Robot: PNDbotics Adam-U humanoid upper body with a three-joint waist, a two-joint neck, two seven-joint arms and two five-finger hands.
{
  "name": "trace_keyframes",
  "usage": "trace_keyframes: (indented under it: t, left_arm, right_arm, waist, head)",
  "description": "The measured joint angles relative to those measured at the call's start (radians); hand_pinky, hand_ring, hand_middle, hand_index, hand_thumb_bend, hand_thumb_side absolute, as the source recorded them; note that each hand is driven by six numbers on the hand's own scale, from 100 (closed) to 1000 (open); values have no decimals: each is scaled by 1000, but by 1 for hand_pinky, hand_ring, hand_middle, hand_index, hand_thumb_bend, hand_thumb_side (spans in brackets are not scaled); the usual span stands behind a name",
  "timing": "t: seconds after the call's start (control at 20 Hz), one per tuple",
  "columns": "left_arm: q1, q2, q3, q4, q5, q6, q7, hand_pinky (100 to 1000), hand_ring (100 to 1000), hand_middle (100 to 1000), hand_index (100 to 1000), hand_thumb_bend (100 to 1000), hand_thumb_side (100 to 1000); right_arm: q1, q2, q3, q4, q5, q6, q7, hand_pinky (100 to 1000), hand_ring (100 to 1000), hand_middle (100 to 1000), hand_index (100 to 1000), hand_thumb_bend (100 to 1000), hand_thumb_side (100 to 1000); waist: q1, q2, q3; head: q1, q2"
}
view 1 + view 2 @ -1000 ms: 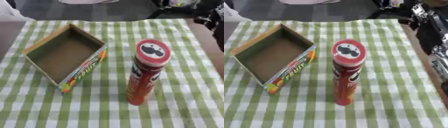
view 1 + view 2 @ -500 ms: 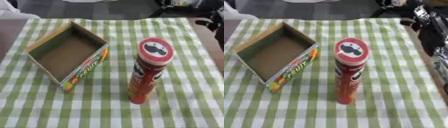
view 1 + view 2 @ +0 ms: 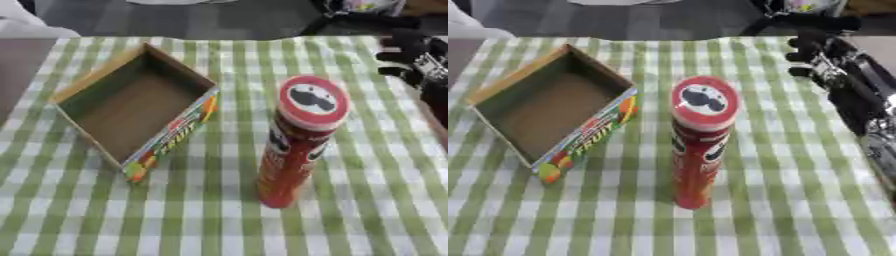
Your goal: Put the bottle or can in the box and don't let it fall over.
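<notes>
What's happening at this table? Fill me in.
Nothing is being held yet. A tall red can stands upright on the green checked cloth, apart from an open, empty cardboard box to its left. The robot's right hand shows at the upper right, clear of the can, fingers open, holding nothing. The left hand is out of sight. The can is not yet in the box.

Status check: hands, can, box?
Right hand at far right edge, fingers open, holding nothing; left hand out of view. Can upright on the cloth, untouched, right of the empty box. Nothing between them.
</notes>
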Motion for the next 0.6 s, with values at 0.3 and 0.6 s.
trace_keyframes:
  t: [0.3,0.6]
  left_arm:
    - [5,0,0,0,1,0,0,794,904,877,916,658,810]
    - [8,0,0,0,1,-1,0,792,904,878,916,656,812]
  right_arm:
    - [42,-3,0,-25,20,-37,81,879,903,869,901,142,569]
    - [60,-3,-17,-27,59,-78,162,891,921,867,903,186,652]
  waist:
    - [1,0,-4]
    - [6,0,-8]
  head:
    - [3,0]
    - [10,-1]
